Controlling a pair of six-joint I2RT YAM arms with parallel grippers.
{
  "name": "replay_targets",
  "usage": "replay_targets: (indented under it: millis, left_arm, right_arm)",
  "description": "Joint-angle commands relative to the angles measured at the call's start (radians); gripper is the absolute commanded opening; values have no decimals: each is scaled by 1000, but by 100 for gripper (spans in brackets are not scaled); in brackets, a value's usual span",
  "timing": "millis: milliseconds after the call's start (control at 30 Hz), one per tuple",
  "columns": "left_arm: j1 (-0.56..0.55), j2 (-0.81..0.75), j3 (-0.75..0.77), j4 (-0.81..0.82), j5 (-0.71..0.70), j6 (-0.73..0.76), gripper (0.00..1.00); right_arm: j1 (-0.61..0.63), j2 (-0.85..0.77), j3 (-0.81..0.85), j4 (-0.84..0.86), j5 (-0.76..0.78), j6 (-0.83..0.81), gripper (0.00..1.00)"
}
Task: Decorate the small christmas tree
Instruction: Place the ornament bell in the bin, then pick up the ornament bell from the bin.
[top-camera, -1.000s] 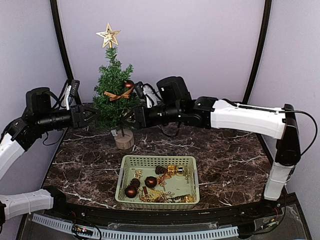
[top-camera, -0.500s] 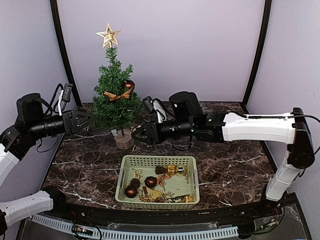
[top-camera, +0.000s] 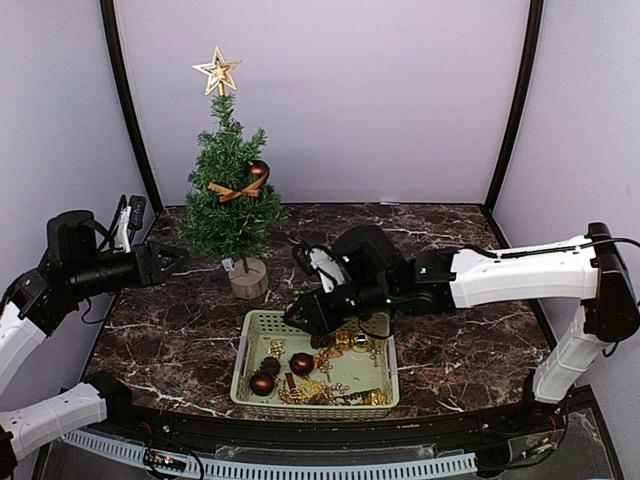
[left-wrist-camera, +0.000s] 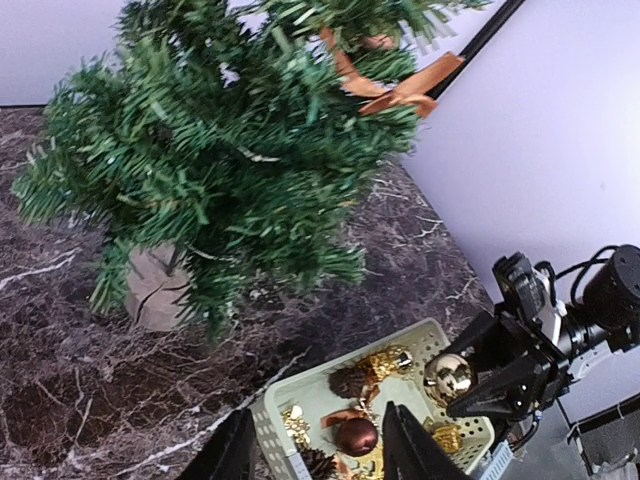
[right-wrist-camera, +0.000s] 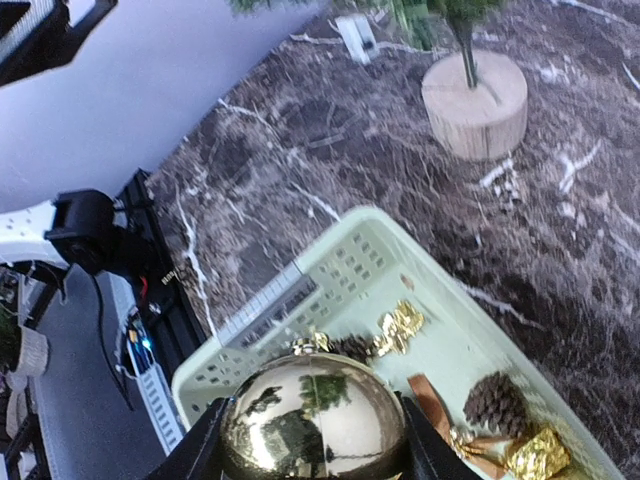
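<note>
The desk (top-camera: 470, 300) was dark stone with thin white lines, and pale purple walls (top-camera: 400, 100) stood around it. The small christmas tree (top-camera: 228, 190) stood upright at the back left of the desk, behind the basket (top-camera: 246, 352). It wore a gold star (top-camera: 217, 72) and a bow (top-camera: 235, 190).

The right pincer (right-wrist-camera: 310, 440) was pinching a shiny gold ball (left-wrist-camera: 448, 378) over the basket. The left pincer (left-wrist-camera: 318, 450) was spread wide, holding nothing, near the tree's left side.

I think the step was taking the ball back to the basket. Next it would need lowering into the basket and letting go gently.
</note>
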Motion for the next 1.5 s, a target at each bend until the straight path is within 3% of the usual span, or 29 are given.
replay_targets:
  millis: [0, 333, 600, 800, 1033, 1100, 1233, 1467]
  left_arm:
    - [6, -38, -77, -12, -81, -48, 47]
    - [6, -28, -142, 21, -21, -12, 52]
    - [6, -33, -200, 112, 37, -33, 54]
    - [6, -13, -212, 142, 90, -9, 57]
    - [-21, -13, -240, 174, 134, -59, 58]
    - [-68, -16, -266, 182, 105, -98, 58]
    - [-287, 17, -327, 231, -29, -190, 58]
    - [-443, 156, -366, 295, -121, -316, 58]
  right_arm:
    - [28, 33, -80, -49, 85, 28, 37]
    - [43, 30, -230, -39, 114, 101, 43]
    - [43, -52, -266, -99, 176, 110, 77]
    - [43, -111, -249, -138, 233, 116, 86]
    - [43, -161, -215, -226, 312, 159, 85]
    - [43, -164, -197, -260, 333, 158, 84]
    - [46, -124, -152, -318, 347, 144, 77]
    - [86, -56, -139, -312, 348, 170, 65]
